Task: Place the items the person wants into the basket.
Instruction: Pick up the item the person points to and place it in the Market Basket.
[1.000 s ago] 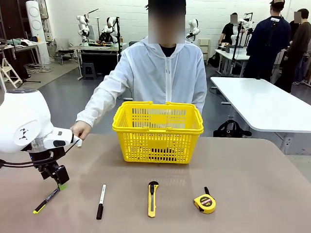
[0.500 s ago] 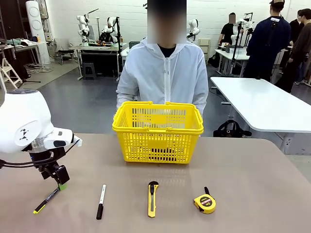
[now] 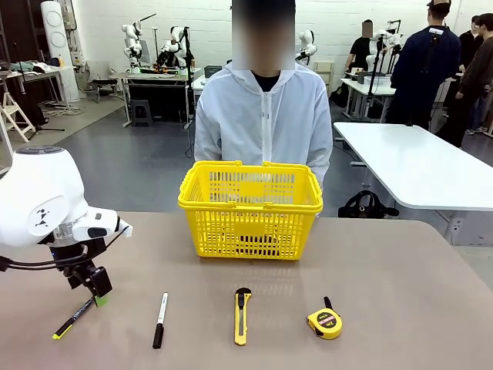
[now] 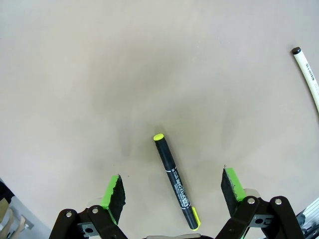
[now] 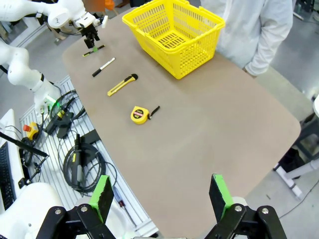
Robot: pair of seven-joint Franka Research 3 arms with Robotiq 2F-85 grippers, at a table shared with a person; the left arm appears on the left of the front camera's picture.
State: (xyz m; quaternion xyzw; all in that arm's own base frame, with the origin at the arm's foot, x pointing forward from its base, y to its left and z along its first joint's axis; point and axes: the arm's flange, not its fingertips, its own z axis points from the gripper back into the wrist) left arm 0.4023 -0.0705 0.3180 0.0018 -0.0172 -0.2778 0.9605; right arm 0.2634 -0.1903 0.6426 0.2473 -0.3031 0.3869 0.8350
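Left fingers (image 3: pixel 99 296) spread apart over the black pen (image 3: pixel 74 318) — the person (image 3: pixel 262 116) has drawn the hand back off the bench (image 3: pixel 400 277).
The pen lies by the bench's near-left corner on a diagonal, yellow tip toward that corner. The marker (image 3: pixel 159 319) is beside it and the basket (image 3: pixel 250 206) is near the far edge. The right fingers (image 5: pixel 218 195) are apart too — workshop behind.

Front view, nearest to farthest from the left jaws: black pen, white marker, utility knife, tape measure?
1. black pen, far left of the row.
2. white marker, left of centre.
3. utility knife, centre.
4. tape measure, right of centre.
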